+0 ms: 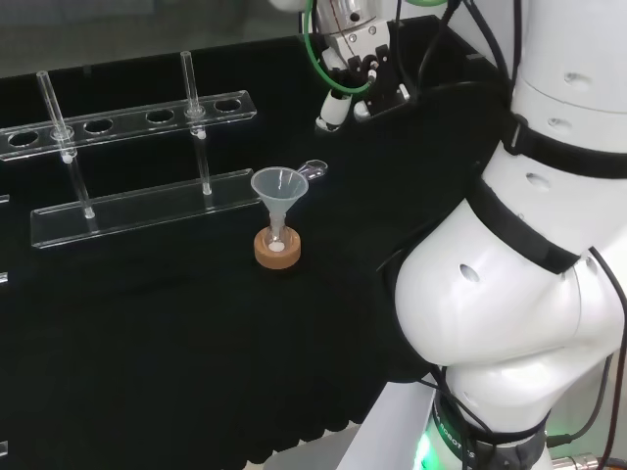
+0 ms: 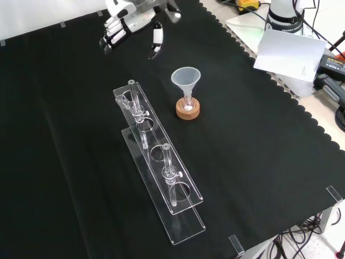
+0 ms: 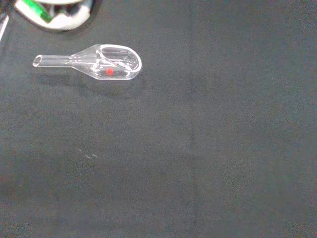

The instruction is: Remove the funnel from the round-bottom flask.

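Observation:
A clear plastic funnel (image 1: 279, 186) (image 2: 186, 79) stands upright with its stem in the neck of a small round-bottom flask (image 1: 278, 239) (image 2: 187, 104). The flask rests on a cork ring (image 1: 278, 252) (image 2: 188, 112) near the middle of the black cloth. Something white lies in the flask's bottom. The hand (image 1: 355, 86) (image 2: 127, 24) hangs above the cloth, apart from the funnel: farther off and to the right of it in the head view, up and to the left of it in the front view. Its fingers are relaxed, point downward and hold nothing.
A long clear rack (image 1: 127, 211) (image 2: 161, 172) with upright glass tubes stands beside the flask. A small glass scoop (image 1: 314, 170) (image 3: 101, 62) with a red dot lies on the cloth between funnel and hand. White paper (image 2: 288, 51) lies past the cloth's edge.

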Tool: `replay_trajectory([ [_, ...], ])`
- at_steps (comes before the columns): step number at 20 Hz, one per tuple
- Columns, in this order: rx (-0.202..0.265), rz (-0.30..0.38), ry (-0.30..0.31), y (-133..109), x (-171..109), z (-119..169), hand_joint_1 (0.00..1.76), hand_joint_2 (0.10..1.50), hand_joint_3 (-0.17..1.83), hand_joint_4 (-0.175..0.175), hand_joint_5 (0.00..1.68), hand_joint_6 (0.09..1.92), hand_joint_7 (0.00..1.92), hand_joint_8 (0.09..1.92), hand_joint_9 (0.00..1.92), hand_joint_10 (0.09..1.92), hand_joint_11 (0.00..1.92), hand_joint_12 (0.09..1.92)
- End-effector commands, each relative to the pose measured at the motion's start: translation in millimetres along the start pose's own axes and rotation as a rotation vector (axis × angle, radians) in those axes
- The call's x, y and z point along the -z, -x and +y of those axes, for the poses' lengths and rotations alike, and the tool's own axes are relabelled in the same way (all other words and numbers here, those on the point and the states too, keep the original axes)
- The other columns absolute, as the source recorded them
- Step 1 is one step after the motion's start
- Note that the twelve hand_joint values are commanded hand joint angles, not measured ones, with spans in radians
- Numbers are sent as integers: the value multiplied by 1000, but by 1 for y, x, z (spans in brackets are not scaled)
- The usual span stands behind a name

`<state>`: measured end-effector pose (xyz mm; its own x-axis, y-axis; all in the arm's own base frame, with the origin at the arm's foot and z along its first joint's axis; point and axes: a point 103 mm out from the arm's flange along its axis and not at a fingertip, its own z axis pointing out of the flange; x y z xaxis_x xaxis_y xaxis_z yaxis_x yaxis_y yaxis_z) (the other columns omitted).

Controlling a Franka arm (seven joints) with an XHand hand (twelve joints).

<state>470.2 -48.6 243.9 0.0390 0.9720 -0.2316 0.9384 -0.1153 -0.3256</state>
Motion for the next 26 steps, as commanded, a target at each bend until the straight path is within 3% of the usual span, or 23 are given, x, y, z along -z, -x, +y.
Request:
replay_trajectory([
  [1,-37,18,31,-6,12,-49,794,591,545,-46,214,87,7,563,183,707,131,1370],
  [6,-38,28,63,-14,22,-78,791,592,550,-46,248,87,36,602,232,700,158,1362],
  [8,-24,43,20,-19,26,-89,782,592,555,-46,304,87,106,635,311,698,207,1356],
  [18,40,90,4,-58,30,-138,705,594,556,-52,308,87,170,665,392,683,271,1352],
  [26,132,144,-76,-87,20,-154,645,592,528,-45,192,87,43,650,248,706,250,1403],
])
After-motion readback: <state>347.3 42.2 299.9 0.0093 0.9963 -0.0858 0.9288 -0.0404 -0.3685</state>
